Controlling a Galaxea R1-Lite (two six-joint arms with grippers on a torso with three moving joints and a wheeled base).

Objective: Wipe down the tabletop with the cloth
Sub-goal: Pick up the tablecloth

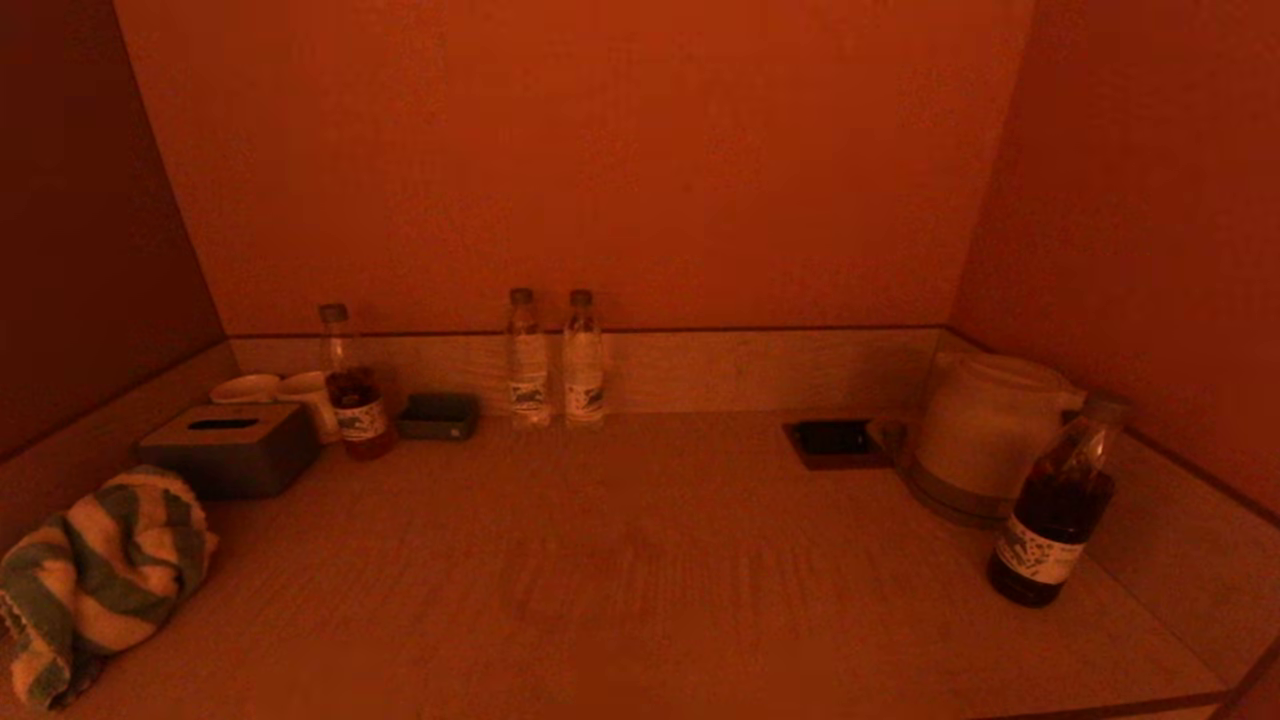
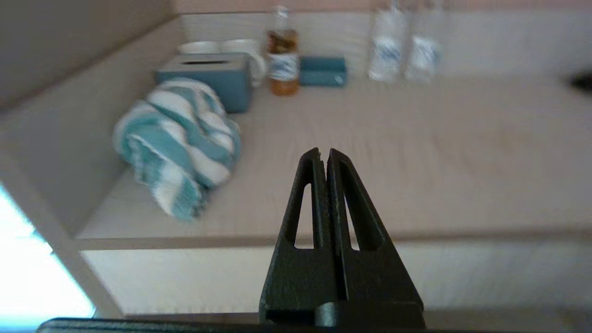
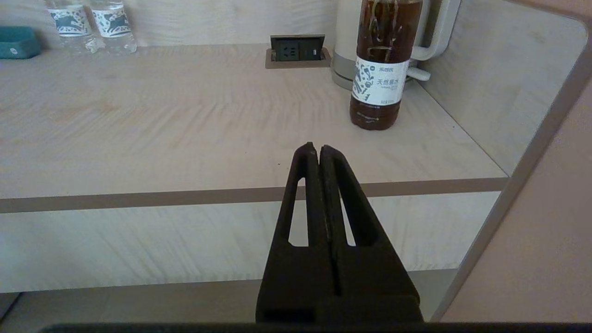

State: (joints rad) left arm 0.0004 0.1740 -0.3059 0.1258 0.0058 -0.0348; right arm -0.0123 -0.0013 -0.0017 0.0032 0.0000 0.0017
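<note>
While both grippers are pressed closed and empty, the bunched striped cloth (image 2: 175,145) lies beyond and beside the left gripper (image 2: 323,152), elongated toward the tabletop (image 2: 370,152) edge; right gripper (image 3: 314,148) idle.

Cloth (image 1: 100,575): striped teal and white, lying crumpled in a loose heap, not spread flat. Sitting at the left front of the counter (image 1: 640,580), against the left side wall, just in front of a box. Counter: pale wood grain, running flat back to the rear wall; its middle stretch lying bare.
</note>
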